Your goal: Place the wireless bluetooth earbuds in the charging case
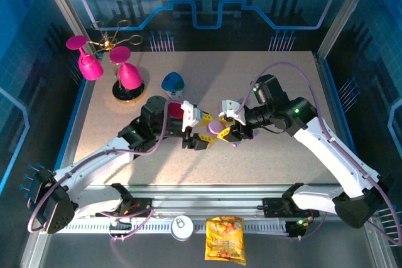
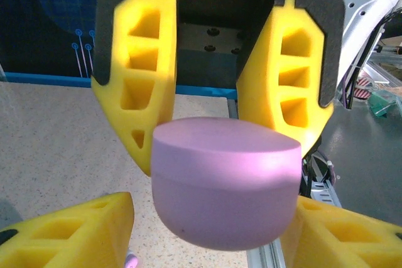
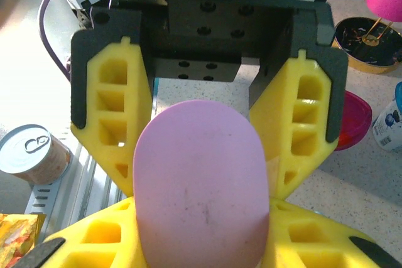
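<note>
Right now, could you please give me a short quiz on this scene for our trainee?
1. True or false: the lilac charging case lies flat on the table.
2. What lies beside the drink can at the near edge? A) yellow snack bag B) spoon C) sponge
3. Which gripper clamps the case?
Key: 1 false, it is held up off the table; 2 A; 3 the right gripper.

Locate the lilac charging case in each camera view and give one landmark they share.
Top external: lilac case just below frame centre, between yellow fingers.
Left wrist: centre, lower half.
Right wrist: centre, lower half.
Shared landmark: the yellow fingers flanking it in every view.
</note>
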Motion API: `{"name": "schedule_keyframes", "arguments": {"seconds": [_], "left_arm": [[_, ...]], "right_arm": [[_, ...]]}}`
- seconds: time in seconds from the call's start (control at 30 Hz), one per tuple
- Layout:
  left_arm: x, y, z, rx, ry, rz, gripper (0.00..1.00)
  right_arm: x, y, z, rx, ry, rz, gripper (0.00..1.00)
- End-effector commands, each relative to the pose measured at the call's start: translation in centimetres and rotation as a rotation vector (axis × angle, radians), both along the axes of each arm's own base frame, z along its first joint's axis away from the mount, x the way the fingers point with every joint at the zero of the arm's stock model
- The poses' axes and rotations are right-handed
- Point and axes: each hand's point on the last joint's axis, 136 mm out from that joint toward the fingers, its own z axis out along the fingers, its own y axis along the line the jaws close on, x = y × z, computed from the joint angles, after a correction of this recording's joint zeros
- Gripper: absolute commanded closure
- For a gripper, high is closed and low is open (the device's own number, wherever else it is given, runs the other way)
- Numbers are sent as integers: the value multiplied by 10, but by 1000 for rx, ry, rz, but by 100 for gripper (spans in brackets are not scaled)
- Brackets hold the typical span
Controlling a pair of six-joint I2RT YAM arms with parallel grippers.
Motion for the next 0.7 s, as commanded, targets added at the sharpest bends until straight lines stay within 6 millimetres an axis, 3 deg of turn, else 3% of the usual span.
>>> {"name": "schedule_keyframes", "arguments": {"seconds": [0.0,0.37,0.53,0.67], "left_arm": [[-3,-4,14,-12,-43,-20,39],[-6,-5,22,-25,-62,-26,38],[-7,-6,20,-21,-54,-33,44],[-7,-5,21,-22,-59,-27,39]], "right_arm": [[-8,3,9,29,2,21,81],[-4,3,0,-4,12,12,81],[-2,4,-2,-15,13,13,81],[-1,2,-9,-51,15,12,81]]}}
